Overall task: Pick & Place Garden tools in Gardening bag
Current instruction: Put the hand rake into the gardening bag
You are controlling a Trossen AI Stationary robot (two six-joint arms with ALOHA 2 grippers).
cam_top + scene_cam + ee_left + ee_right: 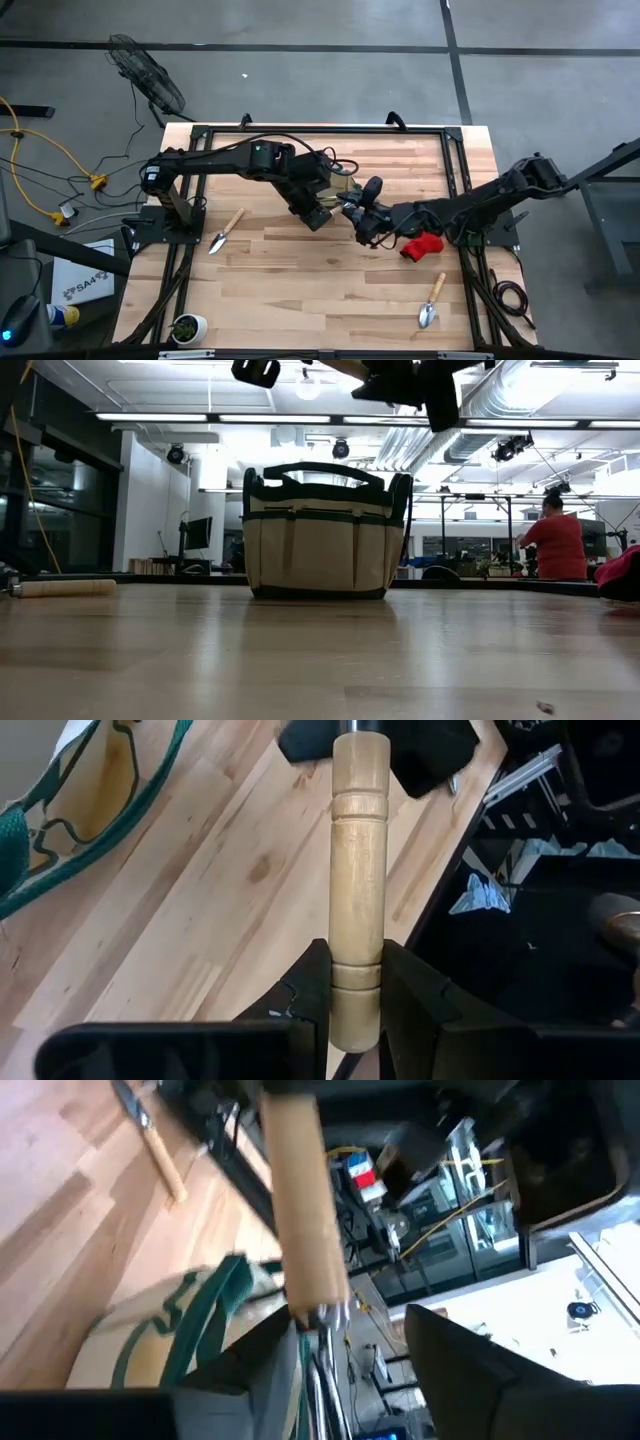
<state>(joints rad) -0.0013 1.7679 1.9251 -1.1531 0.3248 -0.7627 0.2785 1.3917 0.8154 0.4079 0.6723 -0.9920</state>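
Rake handle sits clamped between my left gripper's fingers, wooden shaft running straight out ahead of the wrist, its far end meeting the right gripper. Right gripper has its fingers spread either side of the metal tines end; whether it grips or has let go I can't tell, the fingers show a gap. Both grippers meet mid-air, up off the table. Gardening bag stands just below and beside my left gripper, mouth up. Judgement: mid-handover or joint carry of the rake, placing step not yet done. Next move calls for one arm taking sole hold, tipping the tool over the bag mouth, then releasing. Trowel lies on the table beside the left arm; second trowel and red glove lie near the right arm.
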